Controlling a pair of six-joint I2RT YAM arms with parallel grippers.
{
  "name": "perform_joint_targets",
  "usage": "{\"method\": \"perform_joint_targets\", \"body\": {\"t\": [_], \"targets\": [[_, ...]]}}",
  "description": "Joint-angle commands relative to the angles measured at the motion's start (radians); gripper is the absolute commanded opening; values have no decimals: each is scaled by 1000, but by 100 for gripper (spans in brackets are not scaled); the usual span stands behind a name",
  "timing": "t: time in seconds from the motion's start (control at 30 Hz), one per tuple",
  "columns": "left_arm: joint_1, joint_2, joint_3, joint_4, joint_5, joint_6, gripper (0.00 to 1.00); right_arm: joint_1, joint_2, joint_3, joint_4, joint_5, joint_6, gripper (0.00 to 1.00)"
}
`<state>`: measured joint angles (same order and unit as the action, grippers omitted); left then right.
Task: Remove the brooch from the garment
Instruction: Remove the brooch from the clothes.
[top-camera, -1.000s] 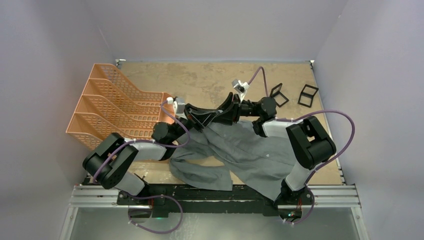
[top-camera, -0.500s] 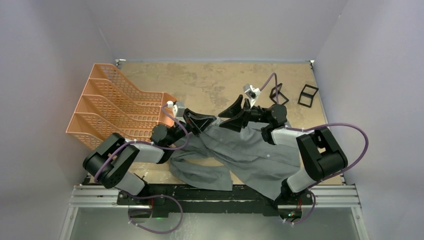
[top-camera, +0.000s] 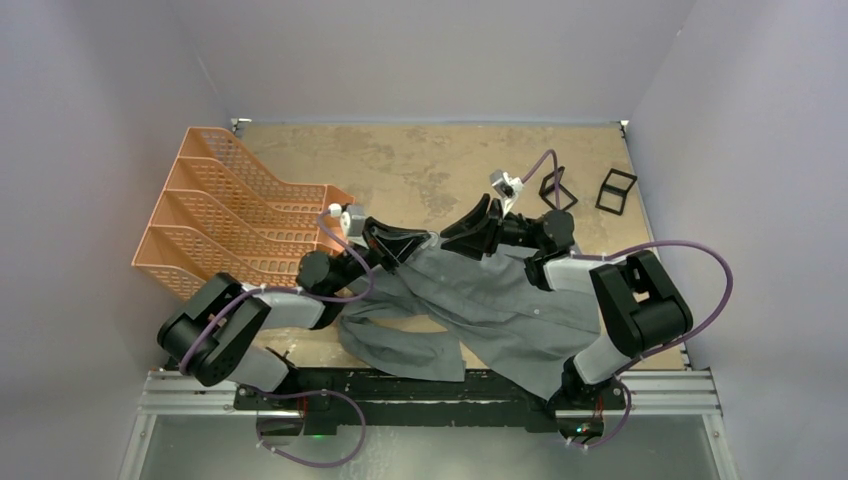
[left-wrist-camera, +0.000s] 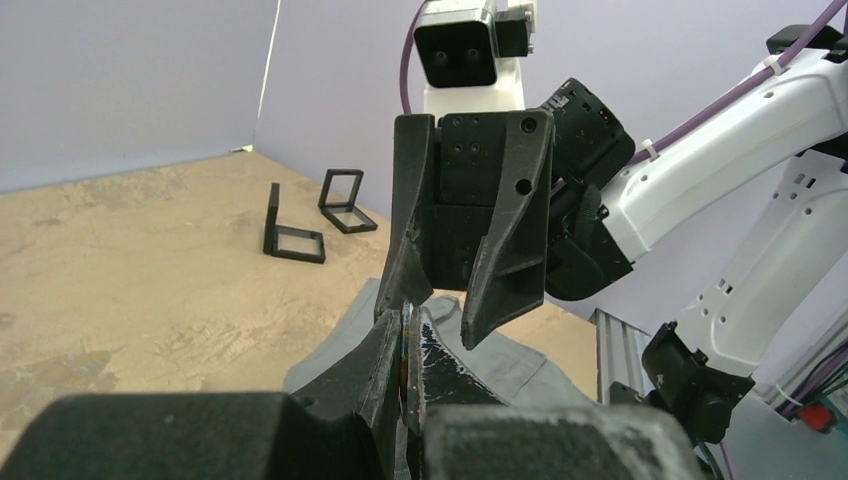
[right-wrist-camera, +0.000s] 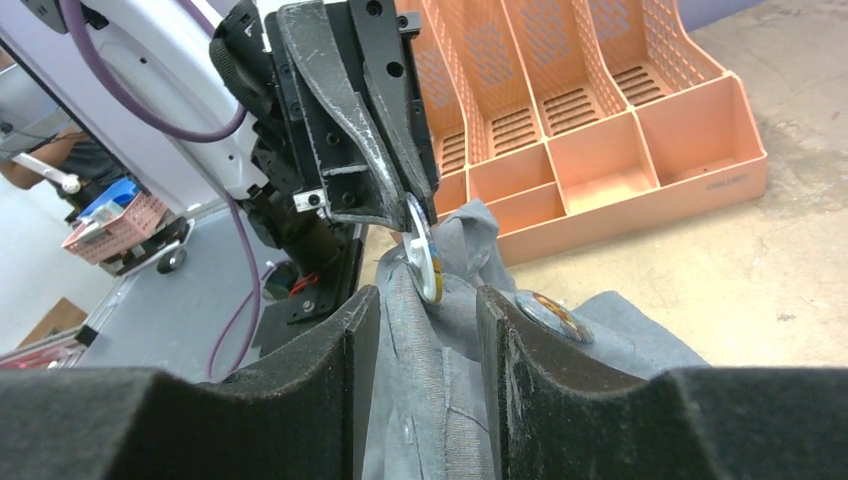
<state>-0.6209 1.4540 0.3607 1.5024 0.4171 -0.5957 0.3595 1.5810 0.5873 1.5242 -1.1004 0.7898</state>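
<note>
The grey garment (top-camera: 500, 300) lies crumpled between the arm bases, its upper edge on the table. My left gripper (top-camera: 428, 243) is shut on the brooch (right-wrist-camera: 425, 255), a round badge with a white rim seen edge-on, and it shows as a thin sliver between the pads (left-wrist-camera: 407, 345). Grey fabric (right-wrist-camera: 450, 400) lies on the table well below it. My right gripper (right-wrist-camera: 428, 310) faces the left one tip to tip, open, with nothing between its fingers. A second round badge (right-wrist-camera: 548, 315) lies on the cloth beside my right finger.
An orange multi-slot file tray (top-camera: 230, 220) stands at the left, close behind the left gripper. Two small black frames (top-camera: 555, 188) (top-camera: 617, 190) stand at the back right. Tan tabletop shows beyond the shirt; purple walls enclose the space.
My right gripper has drawn back to the right, off the left gripper's tips, with its jaws widening and then narrowing. The left gripper has stayed shut on the brooch, shifting slightly.
</note>
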Motion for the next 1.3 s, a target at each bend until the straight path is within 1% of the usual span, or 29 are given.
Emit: {"method": "perform_joint_targets", "body": {"t": [0.0,0.1,0.17,0.3,0.37,0.4,0.47,0.53,0.77,0.97,1.07,1.2,1.27], "targets": [[8,-61,-5,100,5,91,0,-2,-14,-17,432,40,-54,43],[6,-125,-4,-66,-25,196,0,-2,-41,-45,356,58,-111,43],[6,-168,-5,-170,-51,260,0,-2,-74,-62,254,90,-176,43],[2,-221,8,-328,-89,354,0,-1,-156,-89,-4,166,-318,44],[-6,-222,22,-385,-101,387,0,3,-205,-92,-180,207,-414,44],[-11,-218,28,-407,-104,403,0,9,-231,-89,-241,227,-461,45],[-26,-215,41,-458,-115,432,0,27,-270,-74,-429,281,-542,45],[-49,-214,53,-523,-132,471,0,42,-293,-61,-545,343,-584,45],[-99,-247,91,-727,-211,576,0,52,-314,-66,-752,501,-560,44],[-115,-287,111,-868,-261,641,0,108,-323,-82,-843,528,-543,44],[-122,-317,123,-943,-296,673,0,135,-318,-81,-896,595,-531,44],[-131,-365,132,-1024,-358,711,0,135,-302,-75,-970,723,-511,45],[-133,-392,132,-1057,-383,724,0,135,-293,-62,-1028,756,-506,45]]}}
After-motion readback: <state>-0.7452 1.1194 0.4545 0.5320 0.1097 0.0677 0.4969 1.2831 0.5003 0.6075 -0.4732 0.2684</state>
